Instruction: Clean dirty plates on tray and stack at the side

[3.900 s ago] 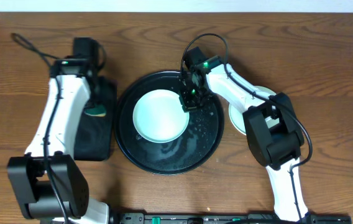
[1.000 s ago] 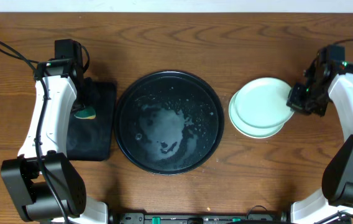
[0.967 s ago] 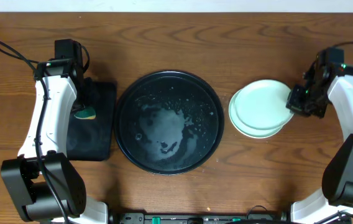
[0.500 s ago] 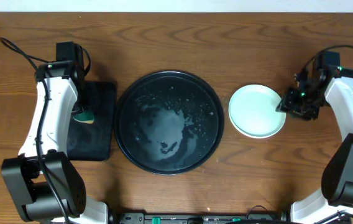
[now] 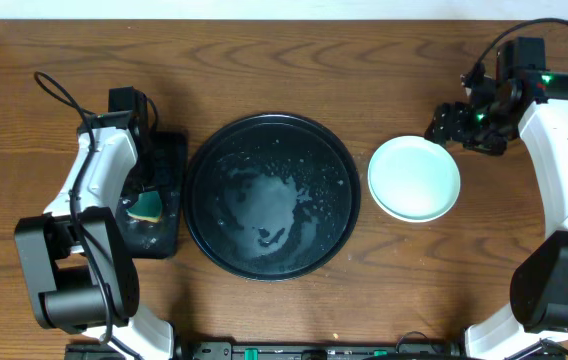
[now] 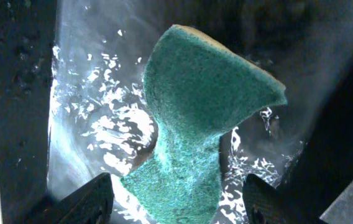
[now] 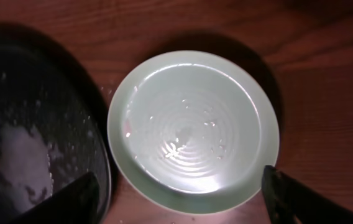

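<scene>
Left claw opening around green sponge over rectangular tray; right claw wide, empty above stacked plates.

A stack of pale mint plates sits on the wooden bench, water beading the top one, beside the wet black tray; dark gripper fingertips frame the lower corners.

Left arm and right arm: white link shells, black joint housings, looping black cables; green indicator light near the right wrist; black fingers.
</scene>
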